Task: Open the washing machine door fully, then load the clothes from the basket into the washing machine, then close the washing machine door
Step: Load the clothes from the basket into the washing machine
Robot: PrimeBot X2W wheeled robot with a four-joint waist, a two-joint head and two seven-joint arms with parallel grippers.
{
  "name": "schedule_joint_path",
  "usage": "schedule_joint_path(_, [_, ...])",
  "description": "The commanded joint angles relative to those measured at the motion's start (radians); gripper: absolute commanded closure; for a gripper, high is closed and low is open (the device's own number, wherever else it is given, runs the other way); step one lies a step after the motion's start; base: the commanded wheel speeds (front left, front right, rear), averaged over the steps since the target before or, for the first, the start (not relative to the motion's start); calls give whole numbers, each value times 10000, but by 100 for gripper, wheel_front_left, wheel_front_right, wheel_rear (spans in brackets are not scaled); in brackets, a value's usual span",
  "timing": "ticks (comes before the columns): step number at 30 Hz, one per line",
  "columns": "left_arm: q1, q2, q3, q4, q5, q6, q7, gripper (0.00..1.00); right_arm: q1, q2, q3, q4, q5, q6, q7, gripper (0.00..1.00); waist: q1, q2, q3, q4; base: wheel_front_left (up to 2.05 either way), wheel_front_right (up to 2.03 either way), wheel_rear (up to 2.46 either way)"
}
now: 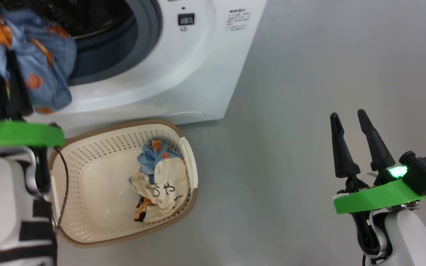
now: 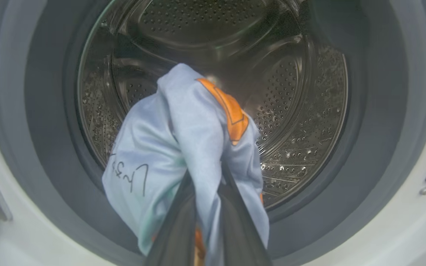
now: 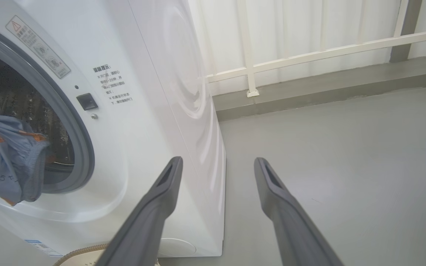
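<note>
Your left gripper (image 2: 205, 177) reaches up to the washer (image 1: 198, 55) mouth. Its fingers are pinched tight on a blue cloth (image 1: 47, 62) with orange prints, which hangs in the opening before the steel drum (image 2: 301, 111). Your right gripper (image 1: 347, 114) hovers over the floor (image 1: 309, 92) right of the washer, its 2 fingers spread wide and empty. The basket (image 1: 87, 155) sits just before the washer, with clothes (image 1: 161, 184) bundled at its right end: 1 blue, 1 cream. Black handwritten characters mark the held cloth and the cream one. The washer's printed label (image 3: 111, 85) is too small to read.
</note>
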State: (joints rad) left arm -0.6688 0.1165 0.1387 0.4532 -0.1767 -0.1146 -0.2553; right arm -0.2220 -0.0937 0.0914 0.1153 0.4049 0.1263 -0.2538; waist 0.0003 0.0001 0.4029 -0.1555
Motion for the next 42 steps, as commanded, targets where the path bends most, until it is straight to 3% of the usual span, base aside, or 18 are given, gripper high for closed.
schedule_joint_path(1, [-354,431,222,-28,144,-32,-64,100,-153,-9,201,-235,1,44,-80,0,-3,-1,551,-448,0,0,0])
schedule_joint_path(18, [-4472,1593,-4,3856,652,38,-65,100,-684,336,592,-212,102,44,-80,0,-3,-1,1419,-1309,0,0,0])
schedule_joint_path(24, [-5354,2049,-42,3945,808,10,-65,100,-800,398,654,-235,199,44,-80,0,-3,-1,1714,-1688,0,0,0])
schedule_joint_path(32, [-5348,2397,-41,4013,1023,84,-65,100,-757,428,697,-263,259,44,-80,0,-3,-1,1879,-1958,0,0,0])
schedule_joint_path(33, [-5340,2427,-42,4086,1038,93,-65,58,-764,429,700,-272,297,44,-80,0,-3,-1,1902,-1972,0,0,0])
schedule_joint_path(34, [-5341,2456,-47,4123,1060,107,-65,0,-774,430,703,-285,330,44,-80,0,-3,-1,1926,-1982,0,0,0])
schedule_joint_path(42, [-5319,2416,-13,4239,1032,138,-65,0,-865,433,673,-280,397,44,-80,0,-3,-1,1908,-1905,0,0,0])
